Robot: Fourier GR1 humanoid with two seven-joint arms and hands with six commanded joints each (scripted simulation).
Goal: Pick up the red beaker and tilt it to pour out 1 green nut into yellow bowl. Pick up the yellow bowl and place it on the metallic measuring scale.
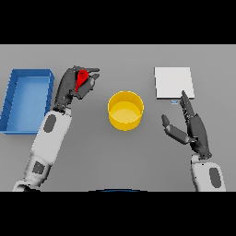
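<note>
My left hand (73, 85) is curled round the red beaker (81, 79), holding it tilted to the left of the yellow bowl (125, 110). The bowl stands at the table's middle, and I see no nut in it. To the bowl's right my right hand (191, 126) is open, fingers straight and pointing away from me, thumb toward the bowl, a short gap from it. The metallic measuring scale (173, 82) is a pale square plate at the back right, just beyond the right hand's fingertips.
A blue tray (26, 100) lies at the left edge of the table, beside my left forearm.
</note>
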